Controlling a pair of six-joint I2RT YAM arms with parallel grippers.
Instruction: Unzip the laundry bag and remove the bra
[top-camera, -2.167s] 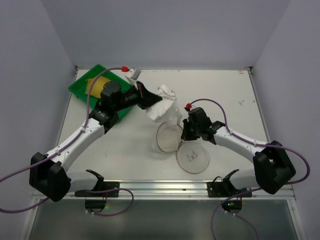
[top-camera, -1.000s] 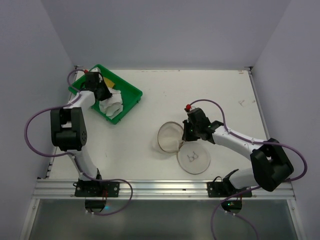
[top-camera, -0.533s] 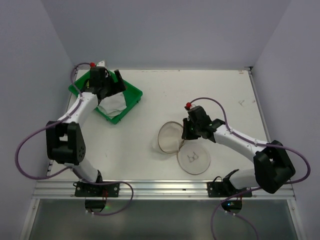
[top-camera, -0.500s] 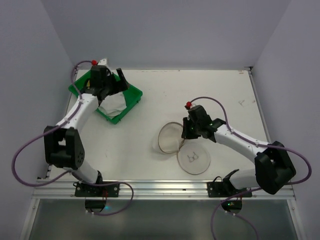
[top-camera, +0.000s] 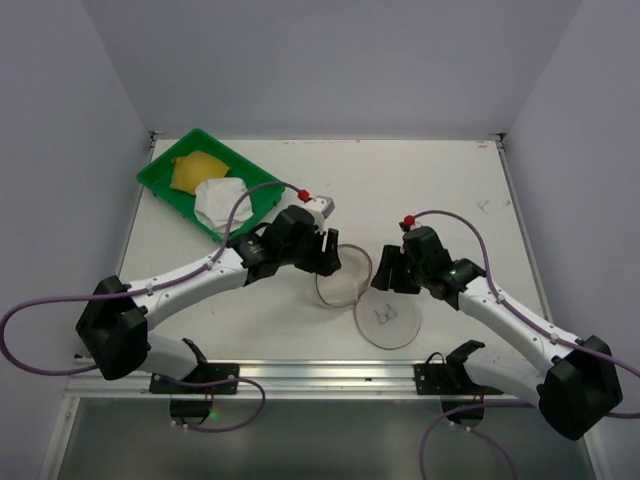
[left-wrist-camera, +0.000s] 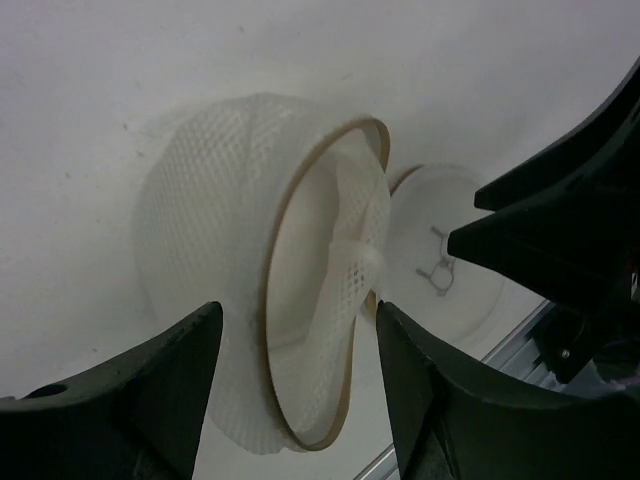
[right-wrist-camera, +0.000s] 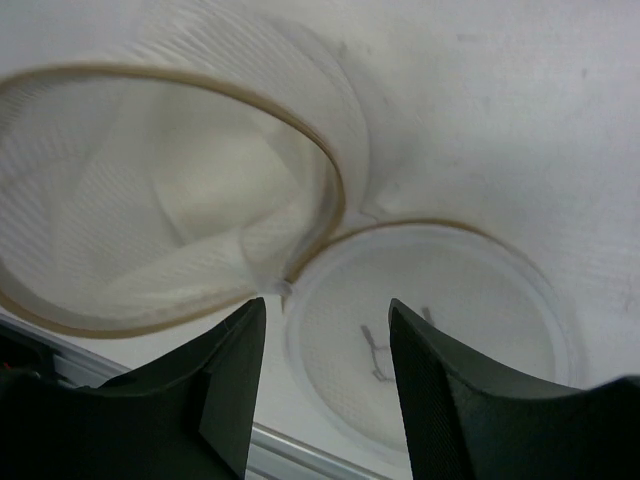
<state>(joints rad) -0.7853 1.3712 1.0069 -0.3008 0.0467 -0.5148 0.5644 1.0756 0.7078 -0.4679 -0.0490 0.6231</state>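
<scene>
A: The laundry bag (top-camera: 342, 277) lies open on the table, its lid (top-camera: 385, 318) flat beside it; the bra (top-camera: 197, 172) is in the green tray (top-camera: 157, 183), well apart.
B: The left gripper (top-camera: 325, 255) and right gripper (top-camera: 385, 272) are spread, empty; I think they should lift away without snagging the mesh.

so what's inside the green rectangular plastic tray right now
The soft white bra and a mustard-yellow item lie inside the green rectangular plastic tray, with the yellow item toward the back and the bra nearer. Whatever lies beneath the fabric is covered.
</scene>
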